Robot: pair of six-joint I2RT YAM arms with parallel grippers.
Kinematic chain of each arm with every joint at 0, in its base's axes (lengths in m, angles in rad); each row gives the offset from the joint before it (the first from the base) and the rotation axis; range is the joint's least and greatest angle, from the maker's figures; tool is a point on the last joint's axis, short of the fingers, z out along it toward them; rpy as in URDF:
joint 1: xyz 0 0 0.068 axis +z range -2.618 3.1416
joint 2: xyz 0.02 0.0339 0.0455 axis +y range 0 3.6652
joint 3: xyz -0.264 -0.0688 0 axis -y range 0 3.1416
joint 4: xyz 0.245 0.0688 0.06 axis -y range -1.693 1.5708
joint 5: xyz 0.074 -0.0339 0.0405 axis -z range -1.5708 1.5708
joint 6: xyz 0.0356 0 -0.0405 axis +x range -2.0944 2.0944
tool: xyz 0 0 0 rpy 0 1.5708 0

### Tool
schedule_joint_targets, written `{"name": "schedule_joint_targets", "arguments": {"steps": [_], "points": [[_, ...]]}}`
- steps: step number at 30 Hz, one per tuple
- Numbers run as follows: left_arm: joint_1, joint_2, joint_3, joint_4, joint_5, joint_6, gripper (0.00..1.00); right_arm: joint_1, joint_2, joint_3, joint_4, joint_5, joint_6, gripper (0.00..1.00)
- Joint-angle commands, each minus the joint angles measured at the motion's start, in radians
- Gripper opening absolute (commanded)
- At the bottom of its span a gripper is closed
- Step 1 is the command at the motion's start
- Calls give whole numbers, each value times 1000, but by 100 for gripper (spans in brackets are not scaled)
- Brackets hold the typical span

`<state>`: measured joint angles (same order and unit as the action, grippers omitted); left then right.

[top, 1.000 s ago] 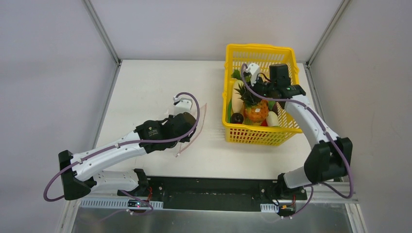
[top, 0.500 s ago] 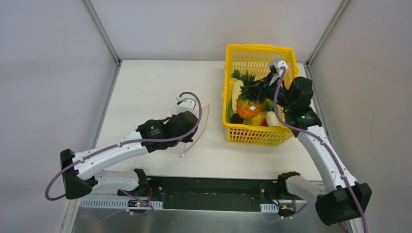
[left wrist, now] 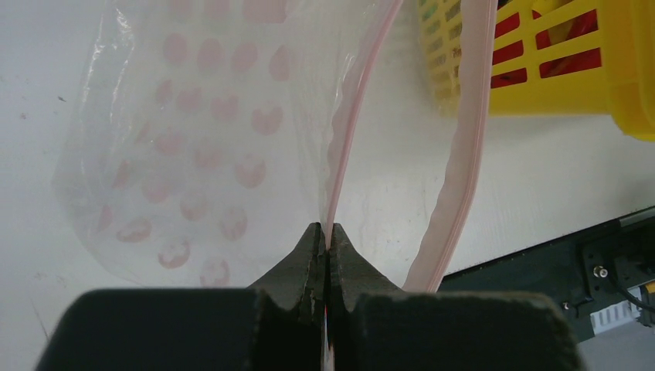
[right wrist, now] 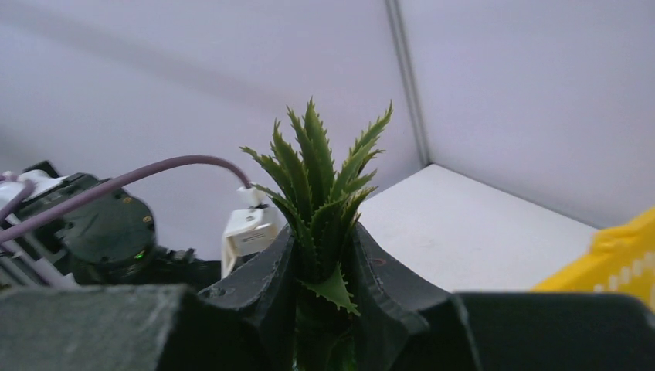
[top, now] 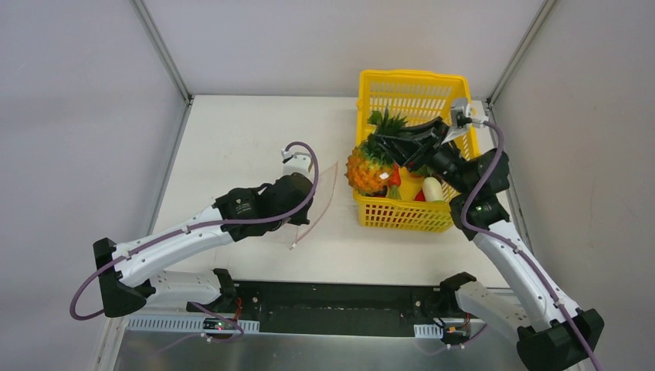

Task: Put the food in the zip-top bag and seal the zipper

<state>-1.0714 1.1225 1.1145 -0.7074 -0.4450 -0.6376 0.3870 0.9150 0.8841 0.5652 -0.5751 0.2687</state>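
The clear zip-top bag with pink dots lies on the white table left of the basket; it also shows in the top view. My left gripper is shut on one lip of the pink zipper and holds it up. The other lip hangs apart, so the mouth stands open. My left gripper is under its wrist in the top view. My right gripper is shut on the green crown of a toy pineapple, held above the basket's left rim. More food stays in the basket.
The yellow slotted basket stands at the right of the table, also seen in the left wrist view. The table's front edge and a black rail lie close beyond the bag's mouth. Grey walls enclose the table.
My right gripper has lifted the pineapple out of the basket and swung it left over the basket's left rim. My left gripper has shifted slightly right with the bag's lip.
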Motion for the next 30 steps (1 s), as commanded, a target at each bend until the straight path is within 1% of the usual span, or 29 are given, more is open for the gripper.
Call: {"name": "schedule_joint_targets", "arguments": {"steps": [1, 3, 8, 10, 15, 21, 25, 27, 30], "points": [[9, -18, 48, 13, 37, -23, 0, 143, 2, -36, 173, 124, 60, 0], [10, -26, 42, 20, 47, -37, 0, 213, 17, -65, 224, 226, 50, 0], [9, -53, 13, 42, 50, -75, 0, 357, 76, -117, 379, 419, 7, 0], [10, -64, 3, 52, 53, -87, 0, 419, 97, -132, 414, 503, -12, 0], [10, -103, -20, 72, 49, -110, 0, 511, 157, -200, 602, 678, -69, 0], [10, -125, -31, 67, 16, -118, 0, 553, 220, -213, 701, 753, -57, 0], [10, -142, -43, 68, -3, -138, 0, 558, 219, -219, 723, 857, -35, 0], [10, -156, -52, 76, -15, -147, 0, 560, 230, -226, 728, 843, -47, 0], [11, -181, -59, 85, -29, -156, 0, 561, 252, -242, 751, 773, -69, 0]]}}
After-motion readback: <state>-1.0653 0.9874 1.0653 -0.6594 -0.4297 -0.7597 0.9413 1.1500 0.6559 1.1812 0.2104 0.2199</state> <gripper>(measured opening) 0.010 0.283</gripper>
